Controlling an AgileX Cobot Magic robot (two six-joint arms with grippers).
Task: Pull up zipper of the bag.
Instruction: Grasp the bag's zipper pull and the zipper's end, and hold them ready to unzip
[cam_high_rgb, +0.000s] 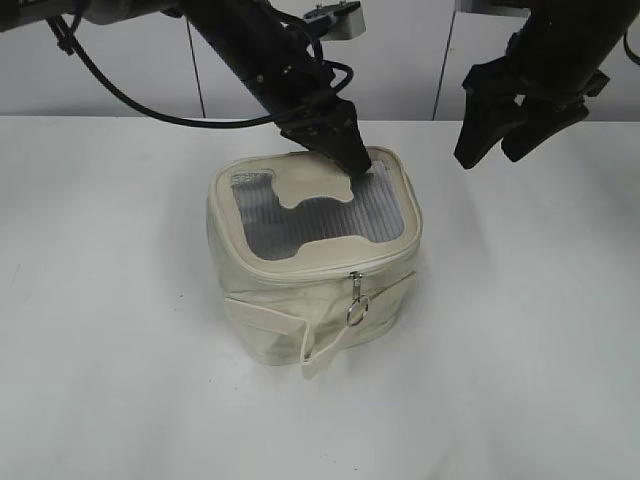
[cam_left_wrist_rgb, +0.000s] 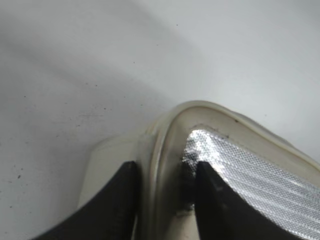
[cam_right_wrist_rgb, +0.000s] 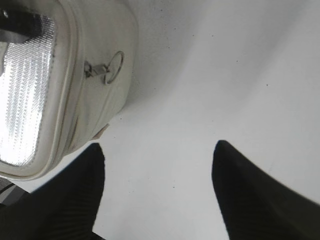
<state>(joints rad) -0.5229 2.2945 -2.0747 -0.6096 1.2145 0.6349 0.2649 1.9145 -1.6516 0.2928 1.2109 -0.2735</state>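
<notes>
The cream-white bag (cam_high_rgb: 268, 300) stands mid-table, its grey mesh top (cam_high_rgb: 310, 222) facing up. The zipper track runs round the top rim; its silver pull and ring (cam_high_rgb: 355, 300) hang at the front right corner and also show in the right wrist view (cam_right_wrist_rgb: 105, 67). My left gripper (cam_high_rgb: 358, 162) is at the bag's back right corner. In the left wrist view its fingers (cam_left_wrist_rgb: 165, 175) are open astride the cream rim of the bag (cam_left_wrist_rgb: 210, 112), one outside, one on the mesh. My right gripper (cam_high_rgb: 495, 150) is open and empty in the air to the right of the bag (cam_right_wrist_rgb: 100, 30), above bare table (cam_right_wrist_rgb: 157, 150).
A loose cream strap (cam_high_rgb: 330, 350) hangs down the bag's front side onto the white table (cam_high_rgb: 520, 350). White cabinet fronts stand behind the table's far edge.
</notes>
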